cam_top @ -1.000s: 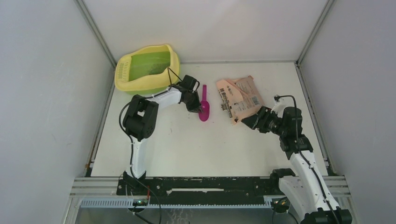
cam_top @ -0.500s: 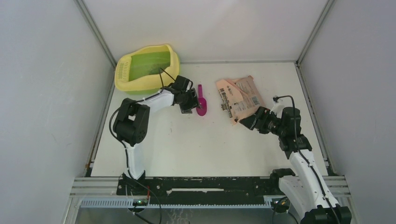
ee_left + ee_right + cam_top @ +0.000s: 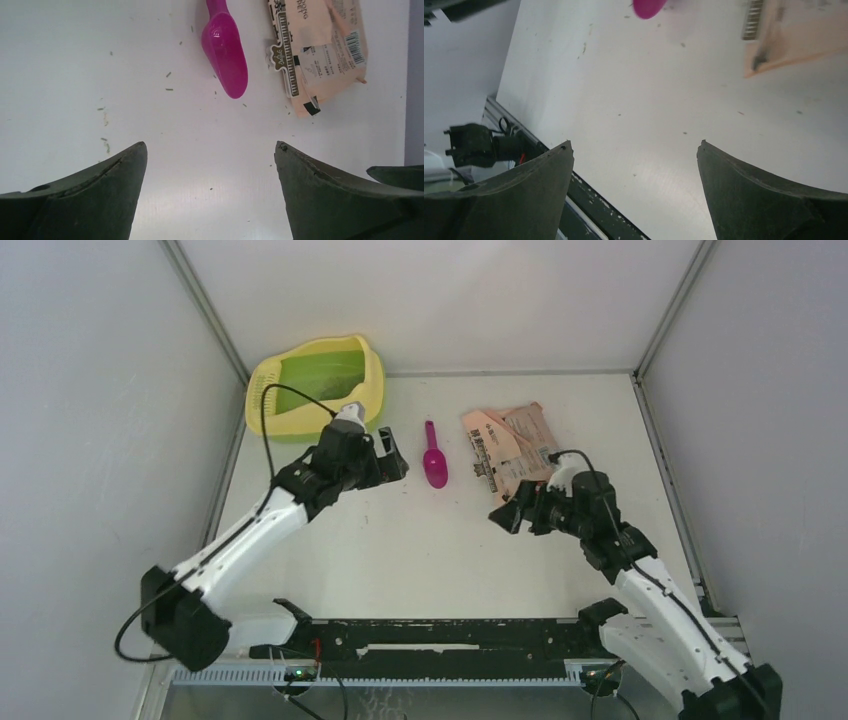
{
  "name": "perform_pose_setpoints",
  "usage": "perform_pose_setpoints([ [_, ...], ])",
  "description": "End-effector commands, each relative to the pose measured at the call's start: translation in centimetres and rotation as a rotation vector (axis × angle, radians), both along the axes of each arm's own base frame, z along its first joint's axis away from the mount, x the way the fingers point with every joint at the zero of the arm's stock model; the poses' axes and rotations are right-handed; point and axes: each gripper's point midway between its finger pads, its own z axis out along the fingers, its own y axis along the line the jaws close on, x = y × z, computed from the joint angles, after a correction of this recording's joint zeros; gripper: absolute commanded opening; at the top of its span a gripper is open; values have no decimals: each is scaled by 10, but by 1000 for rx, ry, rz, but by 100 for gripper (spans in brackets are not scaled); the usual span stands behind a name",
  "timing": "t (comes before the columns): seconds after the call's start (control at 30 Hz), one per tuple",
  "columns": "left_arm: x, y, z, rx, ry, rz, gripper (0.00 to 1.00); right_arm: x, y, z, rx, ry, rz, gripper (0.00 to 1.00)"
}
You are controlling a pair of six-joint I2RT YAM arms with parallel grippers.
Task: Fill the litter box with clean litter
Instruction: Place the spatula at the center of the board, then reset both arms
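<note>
Neither end effector held anything: the left end effector point(image 3: 388, 464) and the right end effector point(image 3: 503, 515) both hung with jaws spread wide above the surface point(image 3: 420, 560). The litter box point(image 3: 372, 360) sat in the far left corner, beyond the left end effector and to its left, well apart from the right arm. Its long axis ran roughly left to right, with the grille at the left end. The magenta scoop point(image 3: 435, 462) lay between the two end effectors and nearer the left one, handle pointing away from the arm bases. The flat bag point(image 3: 512, 445) lay just beyond the right one. Specks that looked like clean litter point(image 3: 169, 89) dotted the surface; how much was in the basin was too small to tell. Any further filling would probably fall to the left arm.
</note>
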Motion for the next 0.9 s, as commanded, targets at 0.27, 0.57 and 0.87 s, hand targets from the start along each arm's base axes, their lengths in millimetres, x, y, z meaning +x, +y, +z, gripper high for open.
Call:
perform_pose_setpoints([
  [0.27,-24,123,62,258,-318,351,100,66,35,53,-158,-180,16,99],
  [0.57,-22,200,35,249,-312,591,100,101,-98,56,-202,-258,-392,99],
  [0.87,-5,233,5,375,-373,603,100,81,-176,28,-338,-312,-724,99],
])
